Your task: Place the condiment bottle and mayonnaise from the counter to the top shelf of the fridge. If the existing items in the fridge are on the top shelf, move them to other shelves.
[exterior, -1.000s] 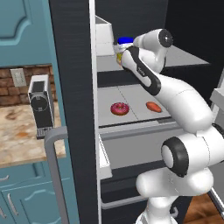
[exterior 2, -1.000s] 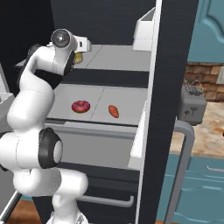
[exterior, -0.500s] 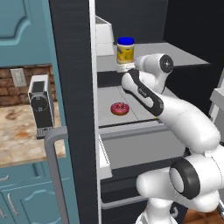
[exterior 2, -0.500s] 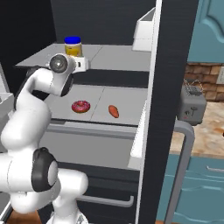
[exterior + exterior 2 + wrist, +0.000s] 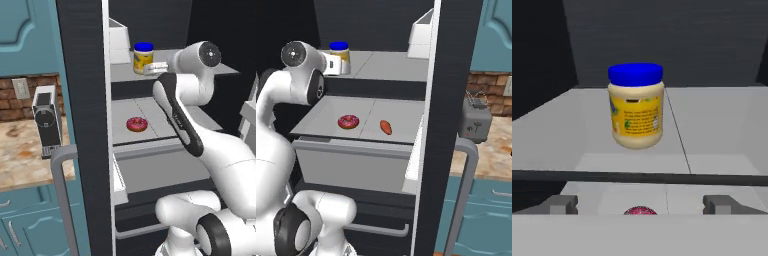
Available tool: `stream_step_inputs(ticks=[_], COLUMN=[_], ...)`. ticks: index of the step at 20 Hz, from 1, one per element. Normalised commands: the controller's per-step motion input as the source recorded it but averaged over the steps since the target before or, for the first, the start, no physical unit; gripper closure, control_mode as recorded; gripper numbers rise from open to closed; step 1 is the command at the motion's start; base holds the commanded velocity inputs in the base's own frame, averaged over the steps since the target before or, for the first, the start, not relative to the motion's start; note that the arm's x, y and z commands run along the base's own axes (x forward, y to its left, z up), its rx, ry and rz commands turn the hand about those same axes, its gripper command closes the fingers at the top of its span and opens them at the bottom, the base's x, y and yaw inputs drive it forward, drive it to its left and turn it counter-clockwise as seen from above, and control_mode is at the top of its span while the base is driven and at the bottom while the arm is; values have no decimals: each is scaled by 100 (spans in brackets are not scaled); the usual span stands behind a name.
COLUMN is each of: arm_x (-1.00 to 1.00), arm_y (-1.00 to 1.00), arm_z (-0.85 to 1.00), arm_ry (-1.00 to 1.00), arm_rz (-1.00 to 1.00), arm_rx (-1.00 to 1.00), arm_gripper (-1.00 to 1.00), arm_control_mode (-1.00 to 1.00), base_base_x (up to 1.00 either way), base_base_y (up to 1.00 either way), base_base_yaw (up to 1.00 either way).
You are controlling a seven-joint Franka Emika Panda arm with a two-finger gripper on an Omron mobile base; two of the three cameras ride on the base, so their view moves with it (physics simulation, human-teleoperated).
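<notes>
Hand (image 5: 640, 204) now back from the mayonnaise (image 5: 636, 105) upright on the top shelf (image 5: 722, 120), fingers wide, empty.

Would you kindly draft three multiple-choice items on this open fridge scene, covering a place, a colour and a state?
1. Where does the squat mayonnaise jar with the yellow label stand?
A. on the top shelf
B. on the counter
C. in the drawer

2. What colour is the jar's lid?
A. red
B. blue
C. white

3. How is the two-finger gripper?
A. shut on the jar
B. shut on the donut
C. open, apart from the jar

Answers:
1 A: the jar rests on the uppermost pale grey shelf, above the pink-frosted ring donut.
2 B: the hand view shows a blue lid.
3 C: the finger tips stand wide, short of the jar.
</notes>
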Motion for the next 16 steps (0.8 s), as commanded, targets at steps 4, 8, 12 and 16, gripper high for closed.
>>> stream_step_inputs(ticks=[4, 8, 12, 16], arm_x=[-100, -100, -100, -100], arm_y=[-38, -41, -22, 2], arm_z=[-86, -93, -19, -1], arm_ry=[14, 20, 19, -19], arm_rz=[-1, -2, -3, 4], arm_rx=[-13, -5, 0, 0], arm_gripper=[-100, -100, -100, -100], arm_control_mode=[-100, -100, -100, -100], base_base_x=[0, 0, 0, 0], base_base_y=[0, 0, 0, 0], base_base_yaw=[0, 0, 0, 0])
